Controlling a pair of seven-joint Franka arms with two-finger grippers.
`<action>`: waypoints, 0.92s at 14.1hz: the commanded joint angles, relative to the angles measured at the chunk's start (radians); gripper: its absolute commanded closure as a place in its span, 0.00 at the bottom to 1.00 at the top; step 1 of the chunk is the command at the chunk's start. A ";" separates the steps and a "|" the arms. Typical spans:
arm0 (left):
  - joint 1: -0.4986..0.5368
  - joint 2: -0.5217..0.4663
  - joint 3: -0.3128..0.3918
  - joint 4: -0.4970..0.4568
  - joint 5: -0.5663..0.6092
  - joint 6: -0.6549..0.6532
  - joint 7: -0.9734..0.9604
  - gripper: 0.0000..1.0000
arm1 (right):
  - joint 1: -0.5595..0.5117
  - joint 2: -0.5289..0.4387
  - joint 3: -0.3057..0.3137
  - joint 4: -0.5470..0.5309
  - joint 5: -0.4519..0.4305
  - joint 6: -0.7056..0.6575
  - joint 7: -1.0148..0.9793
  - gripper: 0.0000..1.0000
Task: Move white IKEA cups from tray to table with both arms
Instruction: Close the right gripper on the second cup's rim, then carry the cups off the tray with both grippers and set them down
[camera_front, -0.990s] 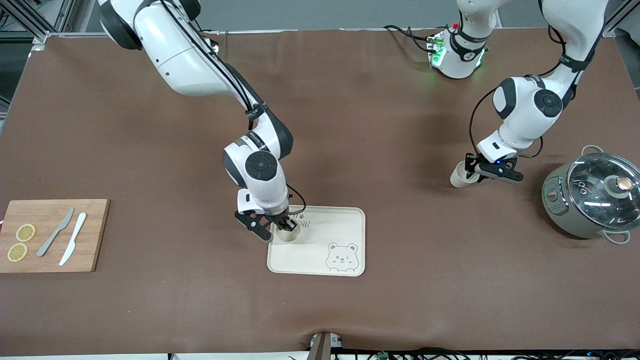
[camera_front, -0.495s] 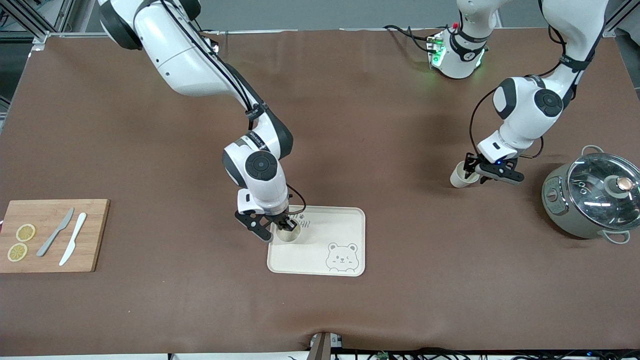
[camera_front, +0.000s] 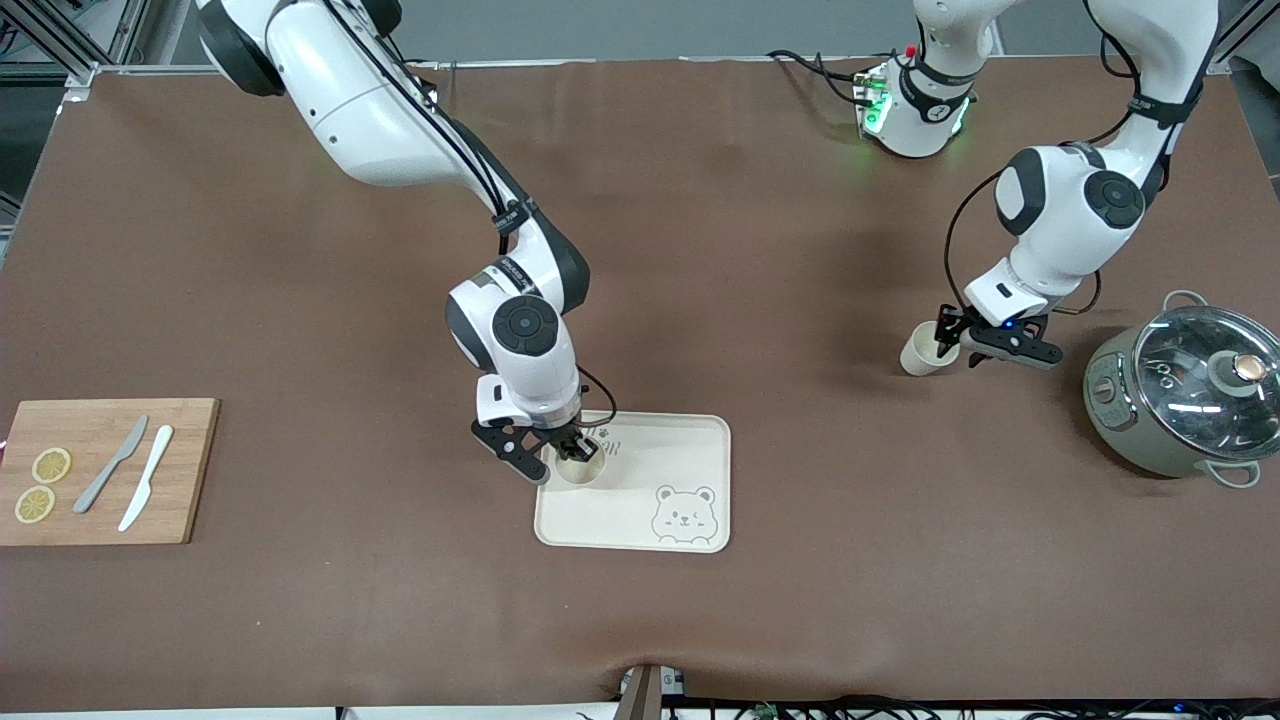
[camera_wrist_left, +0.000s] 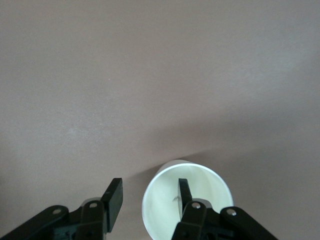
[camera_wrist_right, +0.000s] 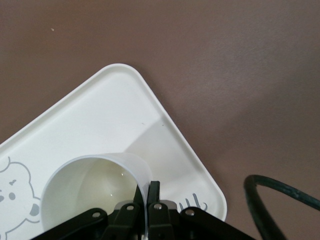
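Note:
One white cup (camera_front: 581, 468) is held upright just above the bear tray (camera_front: 690, 455), over the corner toward the right arm's end. My right gripper (camera_front: 572, 452) is shut on its wall; the right wrist view shows the gripper (camera_wrist_right: 147, 186) pinching the rim of the cup (camera_wrist_right: 85, 192) over the tray (camera_wrist_right: 100, 110). A second white cup (camera_front: 917, 352) stands on the brown table toward the left arm's end. My left gripper (camera_front: 948, 343) is open just above its rim. In the left wrist view one finger (camera_wrist_left: 184, 192) is above the cup's mouth, and the other finger (camera_wrist_left: 114, 197) stands clear outside it.
A grey-green pot with a glass lid (camera_front: 1185, 395) stands close by the left gripper at the left arm's end. A wooden board (camera_front: 190, 470) with lemon slices and two knives lies at the right arm's end. The left arm's base (camera_front: 915, 100), lit green, stands at the table's robot edge.
The left arm's wrist has shifted slightly toward the pot, with its gripper still at the cup. The right arm has barely moved and still grips its cup.

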 joint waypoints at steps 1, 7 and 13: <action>0.011 -0.090 -0.025 0.018 -0.059 -0.116 0.027 0.47 | 0.004 -0.081 0.002 -0.007 -0.003 -0.084 0.011 1.00; 0.009 -0.150 -0.025 0.136 -0.111 -0.314 0.030 0.20 | -0.053 -0.233 0.021 -0.008 0.133 -0.262 -0.185 1.00; 0.006 -0.148 -0.023 0.325 -0.119 -0.492 -0.039 0.00 | -0.240 -0.454 0.018 -0.011 0.230 -0.639 -0.637 1.00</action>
